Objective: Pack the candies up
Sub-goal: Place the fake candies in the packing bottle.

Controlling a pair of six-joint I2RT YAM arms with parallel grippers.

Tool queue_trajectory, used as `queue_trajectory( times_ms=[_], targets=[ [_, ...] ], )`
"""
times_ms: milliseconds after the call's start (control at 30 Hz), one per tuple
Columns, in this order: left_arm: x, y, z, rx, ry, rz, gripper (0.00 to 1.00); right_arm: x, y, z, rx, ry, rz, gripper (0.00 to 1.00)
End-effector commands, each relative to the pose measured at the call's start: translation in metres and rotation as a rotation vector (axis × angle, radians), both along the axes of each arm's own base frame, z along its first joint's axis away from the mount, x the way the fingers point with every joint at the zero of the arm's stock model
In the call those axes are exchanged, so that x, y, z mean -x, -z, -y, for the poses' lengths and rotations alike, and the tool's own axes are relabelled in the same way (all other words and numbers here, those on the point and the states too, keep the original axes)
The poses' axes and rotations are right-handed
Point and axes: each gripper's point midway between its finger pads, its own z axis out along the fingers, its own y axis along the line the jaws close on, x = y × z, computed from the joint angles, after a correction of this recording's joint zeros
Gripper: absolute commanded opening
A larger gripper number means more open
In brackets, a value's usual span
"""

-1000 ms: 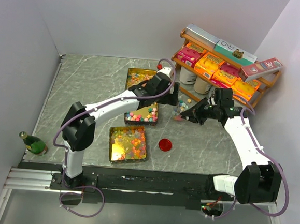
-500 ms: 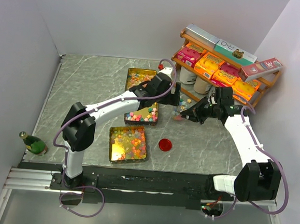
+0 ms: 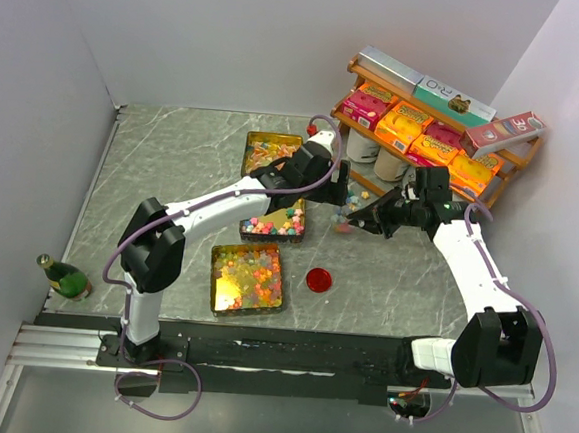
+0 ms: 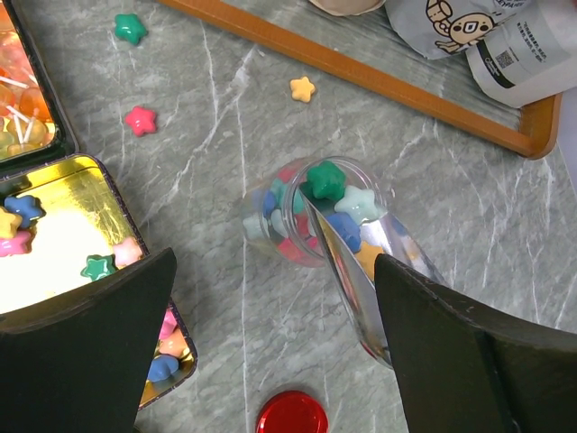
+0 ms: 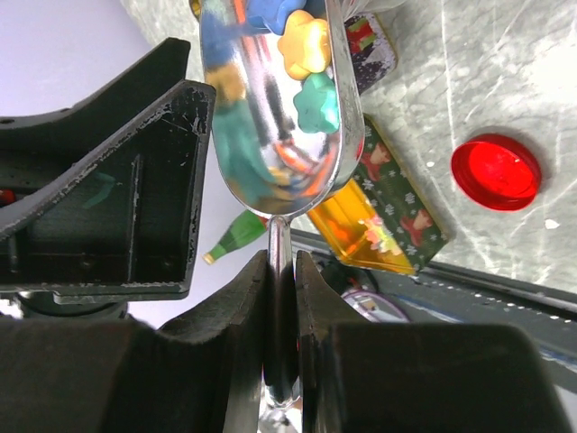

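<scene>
A small clear jar (image 4: 297,212) holds star-shaped candies (image 4: 325,178) in green, blue and pink. A metal scoop (image 4: 361,271) carrying more candies (image 5: 306,45) rests at the jar's mouth. My right gripper (image 5: 281,257) is shut on the scoop's thin handle and shows in the top view as the right gripper (image 3: 369,221). My left gripper (image 4: 279,361) stands wide open above the jar, with its fingers (image 4: 90,352) well apart and touching nothing; in the top view the left gripper (image 3: 338,185) hangs just behind the jar. Several loose candies (image 4: 141,119) lie on the table.
A red lid (image 3: 319,278) lies on the marble table near the jar. Three gold tins of sweets (image 3: 248,276) (image 3: 274,220) (image 3: 270,150) sit left of it. A wooden shelf with boxes (image 3: 427,127) stands at the back right. A green bottle (image 3: 62,276) lies at the left.
The right gripper with the scoop has edged slightly toward the back. The left arm has shifted a little the same way, still open.
</scene>
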Motion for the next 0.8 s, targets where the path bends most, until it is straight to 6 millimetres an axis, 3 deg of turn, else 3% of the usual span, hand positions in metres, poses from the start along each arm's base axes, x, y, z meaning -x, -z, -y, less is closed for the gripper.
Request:
queue_trajectory(
  times_ms=[0, 767],
  targets=[
    [0.009, 0.002, 0.006, -0.014, 0.042, 0.002, 0.97, -0.018, -0.031, -0.003, -0.077, 0.046, 0.081, 0.0],
    [0.009, -0.011, 0.009, -0.009, 0.069, 0.031, 0.92, -0.043, -0.064, 0.008, -0.2, 0.211, 0.113, 0.0]
  ],
)
